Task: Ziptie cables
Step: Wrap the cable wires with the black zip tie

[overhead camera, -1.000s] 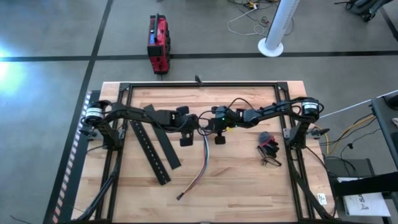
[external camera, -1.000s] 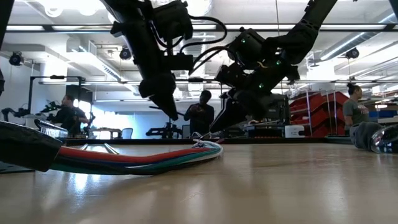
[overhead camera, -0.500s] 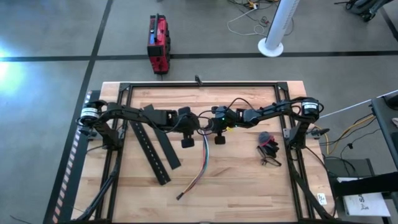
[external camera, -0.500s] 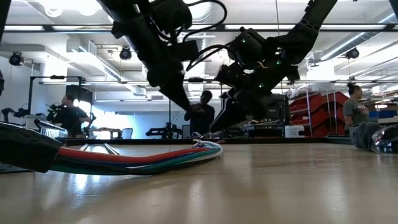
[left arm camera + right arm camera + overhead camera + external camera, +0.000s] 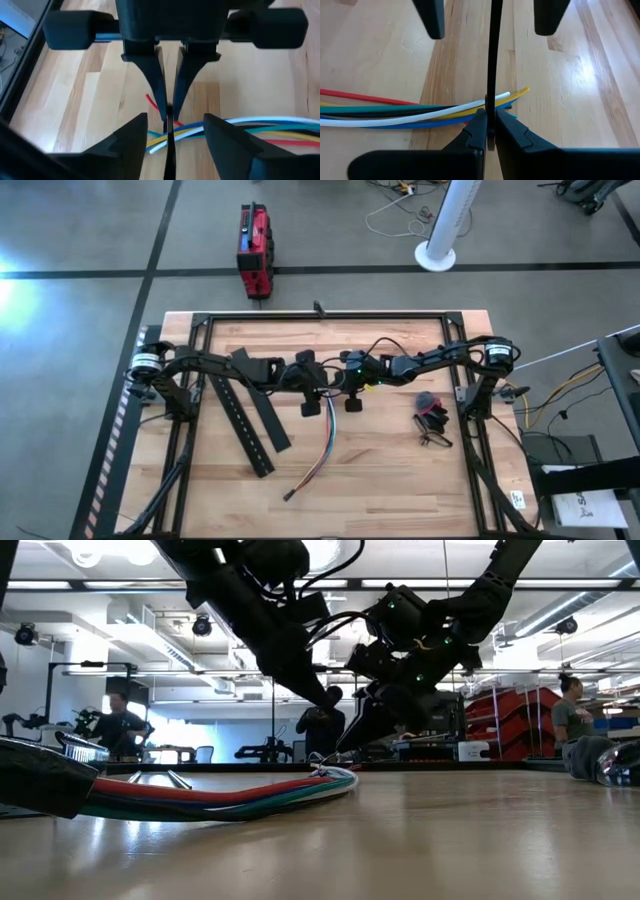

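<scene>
The cables [image 5: 325,440] lie on the wooden table as a coloured bundle, running from the table's middle toward its near edge. At the cables' far ends [image 5: 512,95] my right gripper [image 5: 490,112] is shut on a thin black zip tie [image 5: 493,60]. The tie runs across the cable ends toward my left gripper [image 5: 318,387]. My left gripper [image 5: 175,117] is open. Its fingers [image 5: 432,20] stand on either side of the tie, with a gap to it on both sides. My right gripper pinches the zip tie near one end [image 5: 491,107] between its two fingertips. The fingers slant down from the table's right side. The tie stretches straight away from them, over the cable ends and between my left gripper's open fingers.
Two long black bars, one slotted and one plain, lie left of the cables. A small tangle of dark wire with a red-black clip [image 5: 432,420] sits at the right. A black frame [image 5: 320,315] runs round the tabletop. People stand in the room behind [image 5: 322,725].
My left gripper has moved toward the table's right edge, closing in on my right gripper and the zip tie. My right gripper and the cables have kept still.
</scene>
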You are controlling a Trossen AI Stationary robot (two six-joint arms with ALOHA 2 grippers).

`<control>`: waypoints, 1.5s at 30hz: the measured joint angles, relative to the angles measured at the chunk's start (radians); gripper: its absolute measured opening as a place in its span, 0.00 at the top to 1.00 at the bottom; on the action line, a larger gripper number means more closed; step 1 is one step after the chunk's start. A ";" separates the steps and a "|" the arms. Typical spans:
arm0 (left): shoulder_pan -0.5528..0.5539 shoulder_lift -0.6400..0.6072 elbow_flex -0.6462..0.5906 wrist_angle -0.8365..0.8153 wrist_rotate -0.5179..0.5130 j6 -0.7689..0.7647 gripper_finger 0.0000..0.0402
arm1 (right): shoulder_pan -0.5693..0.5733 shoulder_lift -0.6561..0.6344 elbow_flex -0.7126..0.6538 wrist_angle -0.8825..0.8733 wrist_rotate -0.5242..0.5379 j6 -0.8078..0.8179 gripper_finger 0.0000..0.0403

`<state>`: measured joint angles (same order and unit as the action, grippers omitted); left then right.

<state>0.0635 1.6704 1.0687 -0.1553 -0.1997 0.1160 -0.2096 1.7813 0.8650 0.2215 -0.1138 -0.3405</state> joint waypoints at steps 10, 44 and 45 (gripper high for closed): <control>0.000 0.114 -0.001 0.081 0.007 0.007 0.60 | 0.000 0.001 0.000 0.000 0.000 0.000 0.98; 0.019 0.155 0.000 0.114 -0.025 0.029 0.83 | 0.000 0.001 0.002 0.003 -0.025 -0.008 0.98; 0.019 0.150 0.000 0.107 -0.025 0.029 0.84 | 0.000 0.001 0.002 0.004 -0.025 -0.008 0.98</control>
<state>0.0822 1.8208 1.0687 -0.0487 -0.2245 0.1452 -0.2100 1.7819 0.8669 0.2256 -0.1390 -0.3488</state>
